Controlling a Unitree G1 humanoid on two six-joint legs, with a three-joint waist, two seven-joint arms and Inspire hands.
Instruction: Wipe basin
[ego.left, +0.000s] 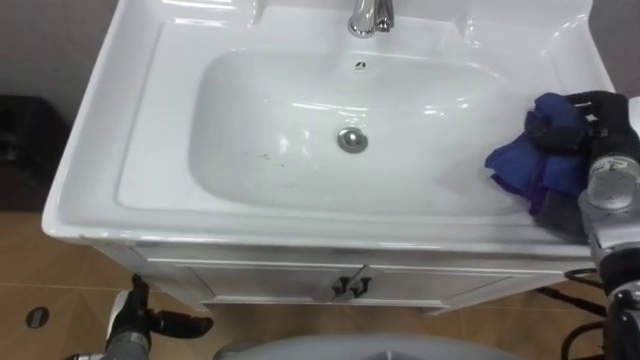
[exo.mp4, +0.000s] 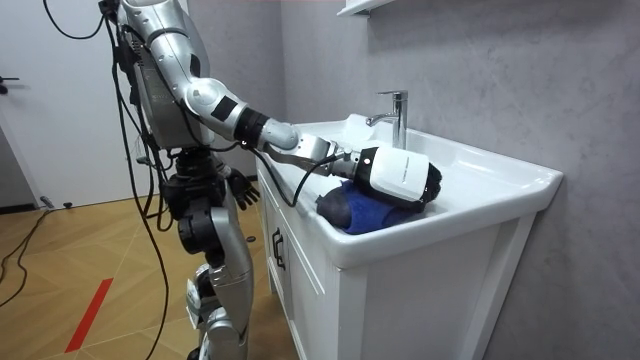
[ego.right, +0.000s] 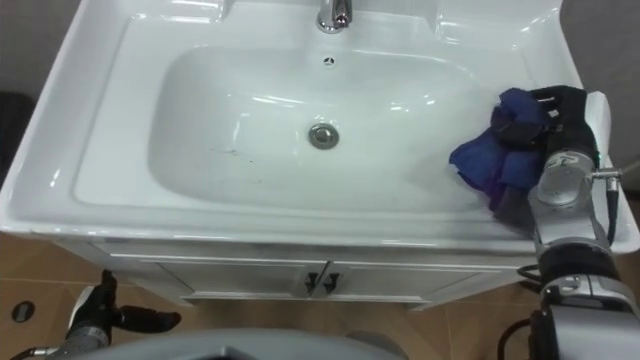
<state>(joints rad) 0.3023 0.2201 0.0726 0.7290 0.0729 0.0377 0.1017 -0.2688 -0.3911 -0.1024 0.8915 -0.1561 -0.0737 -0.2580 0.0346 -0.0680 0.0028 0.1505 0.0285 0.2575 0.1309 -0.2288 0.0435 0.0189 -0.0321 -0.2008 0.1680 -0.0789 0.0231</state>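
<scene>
Basin (ego.left: 130, 170): white, oblong, with a shallow rounded bowl and a drain (ego.left: 352, 140) at centre.
Marks (ego.left: 268, 157): faint dark specks, possibly dirt, left of the drain.
Cloth (ego.left: 530, 160): dark blue, bunched, at the basin's right edge.

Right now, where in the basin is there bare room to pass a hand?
Bare: the left rim of the basin, and its hollow from the left wall past the drain. Crowded: the right end, where the right hand grips the blue cloth. The faucet takes the middle of the back ledge.
</scene>
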